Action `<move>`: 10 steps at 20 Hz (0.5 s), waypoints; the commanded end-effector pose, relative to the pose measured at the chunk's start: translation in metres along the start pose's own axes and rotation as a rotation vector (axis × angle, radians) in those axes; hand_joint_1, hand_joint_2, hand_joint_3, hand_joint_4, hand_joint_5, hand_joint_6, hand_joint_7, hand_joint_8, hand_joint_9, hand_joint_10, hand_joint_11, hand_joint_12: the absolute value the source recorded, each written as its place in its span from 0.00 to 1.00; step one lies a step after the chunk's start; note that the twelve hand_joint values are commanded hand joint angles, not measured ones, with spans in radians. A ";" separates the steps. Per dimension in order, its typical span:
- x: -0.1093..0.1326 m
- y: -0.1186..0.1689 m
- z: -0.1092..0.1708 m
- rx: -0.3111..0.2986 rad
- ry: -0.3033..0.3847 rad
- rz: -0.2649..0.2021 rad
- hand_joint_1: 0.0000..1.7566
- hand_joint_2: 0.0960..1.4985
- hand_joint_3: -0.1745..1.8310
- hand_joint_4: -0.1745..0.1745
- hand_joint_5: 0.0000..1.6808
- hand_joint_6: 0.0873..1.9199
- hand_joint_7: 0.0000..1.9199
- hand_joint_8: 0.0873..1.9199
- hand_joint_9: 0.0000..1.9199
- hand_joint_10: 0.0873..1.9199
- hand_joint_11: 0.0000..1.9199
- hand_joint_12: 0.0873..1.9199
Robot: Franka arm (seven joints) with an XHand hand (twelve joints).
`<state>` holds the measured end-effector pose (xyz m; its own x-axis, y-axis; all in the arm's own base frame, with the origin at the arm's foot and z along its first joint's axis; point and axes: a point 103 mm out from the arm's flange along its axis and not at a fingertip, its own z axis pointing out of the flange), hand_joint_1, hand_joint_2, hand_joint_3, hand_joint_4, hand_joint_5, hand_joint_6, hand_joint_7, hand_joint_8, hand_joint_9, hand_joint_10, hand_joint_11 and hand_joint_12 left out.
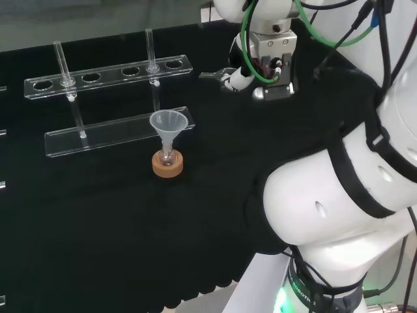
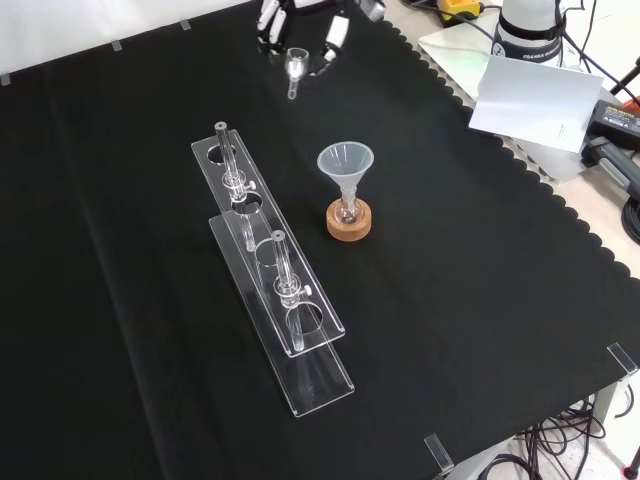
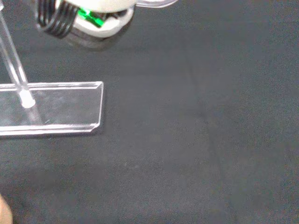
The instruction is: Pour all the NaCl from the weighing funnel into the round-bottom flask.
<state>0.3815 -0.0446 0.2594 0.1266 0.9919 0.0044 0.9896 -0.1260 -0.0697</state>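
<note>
Weighing funnel (image 2: 294,68) pinched in hand (image 2: 300,25), hand cut off at front view's top edge

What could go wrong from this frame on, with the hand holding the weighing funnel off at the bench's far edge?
1. The hand holds the weighing funnel well away from the funnel; a tilt on the way would spill salt on the cloth.
2. The funnel sits in a small flask on a cork ring; a nudge could tip it.
3. The tube rack stands close beside it.

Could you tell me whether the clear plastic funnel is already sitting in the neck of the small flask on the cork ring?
Yes, in the front view the clear plastic funnel stands upright with its stem in the small flask on the cork ring.
</note>
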 end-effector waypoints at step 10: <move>0.047 -0.041 0.013 0.110 -0.120 -0.042 0.65 0.45 0.32 1.00 0.81 0.18 0.39 0.33 0.62 0.05 0.53 0.45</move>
<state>0.3504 -0.0025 0.2537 0.0915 0.9936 -0.0663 0.9841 -0.1004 -0.1463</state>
